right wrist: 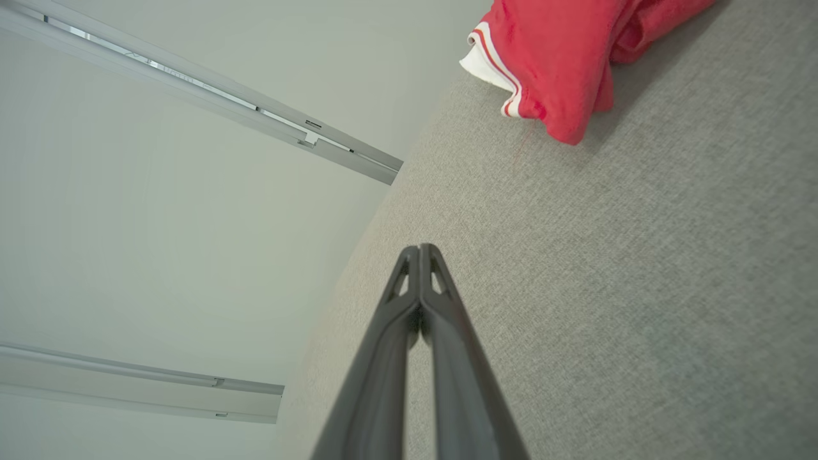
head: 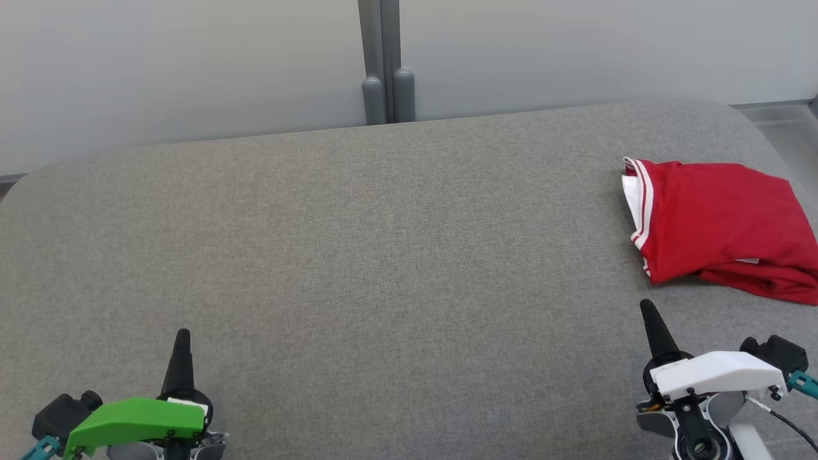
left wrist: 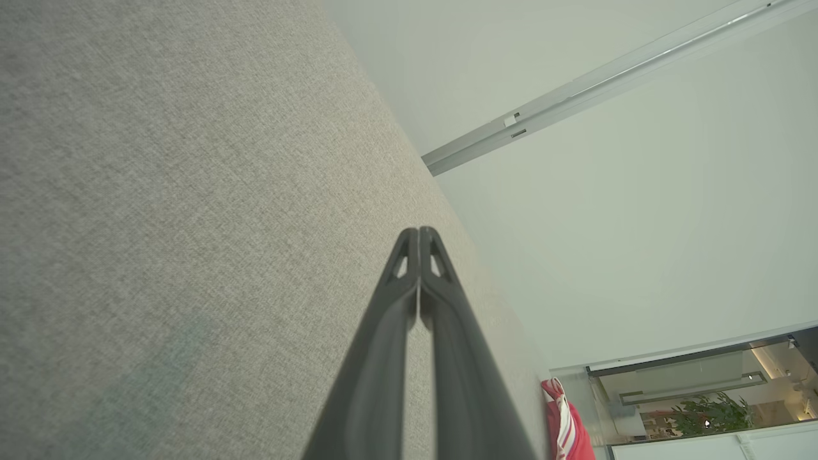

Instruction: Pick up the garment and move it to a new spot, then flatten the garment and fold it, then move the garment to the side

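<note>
While the head view is taking in the whole grey cushion (head: 383, 255), the garment (head: 722, 223) is lying folded and red at its far right, its right side running past the picture's edge. The left gripper (head: 182, 335) is hovering at the near left and the right gripper (head: 647, 306) at the near right, a little nearer than the garment and apart from it. The wrist views are showing both sets of jaws pressed together on nothing. The left wrist view is adding a plant (left wrist: 709, 415) behind glass beyond the garment, and the right wrist view is bringing the garment's white-striped hem close. The cushion's far edge is meeting a pale wall (head: 192, 64) with a grey post (head: 386, 64) at the middle, and its far corners are rounding off. A wide stretch of cushion is lying open from the garment to the left edge
</note>
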Motion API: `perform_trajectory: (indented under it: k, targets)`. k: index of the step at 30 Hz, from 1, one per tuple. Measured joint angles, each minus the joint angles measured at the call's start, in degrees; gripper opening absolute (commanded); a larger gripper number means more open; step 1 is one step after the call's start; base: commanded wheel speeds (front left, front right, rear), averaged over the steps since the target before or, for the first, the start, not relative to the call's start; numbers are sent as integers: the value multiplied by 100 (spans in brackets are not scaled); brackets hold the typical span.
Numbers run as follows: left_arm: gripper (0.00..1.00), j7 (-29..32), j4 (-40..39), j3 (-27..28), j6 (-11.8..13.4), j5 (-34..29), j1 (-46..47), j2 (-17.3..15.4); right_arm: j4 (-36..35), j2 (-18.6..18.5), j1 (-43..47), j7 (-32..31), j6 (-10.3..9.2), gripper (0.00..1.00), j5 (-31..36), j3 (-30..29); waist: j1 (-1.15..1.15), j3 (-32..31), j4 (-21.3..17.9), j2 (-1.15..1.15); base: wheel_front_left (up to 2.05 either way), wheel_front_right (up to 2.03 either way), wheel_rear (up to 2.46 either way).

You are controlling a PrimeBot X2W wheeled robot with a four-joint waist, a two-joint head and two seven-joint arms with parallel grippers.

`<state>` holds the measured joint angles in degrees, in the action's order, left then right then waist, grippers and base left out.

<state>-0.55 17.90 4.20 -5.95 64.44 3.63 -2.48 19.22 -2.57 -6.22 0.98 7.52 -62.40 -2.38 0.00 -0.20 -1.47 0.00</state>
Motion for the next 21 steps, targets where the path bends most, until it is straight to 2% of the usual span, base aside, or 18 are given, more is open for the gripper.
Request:
perform_trajectory:
  k: [21]
  targets:
    - [0, 303, -121, 126, -57, 1111, 115, -7, -156, -4, -41, -293, -3, 0, -1199, -143, 0, 13, 51, 0, 0, 0, 0]
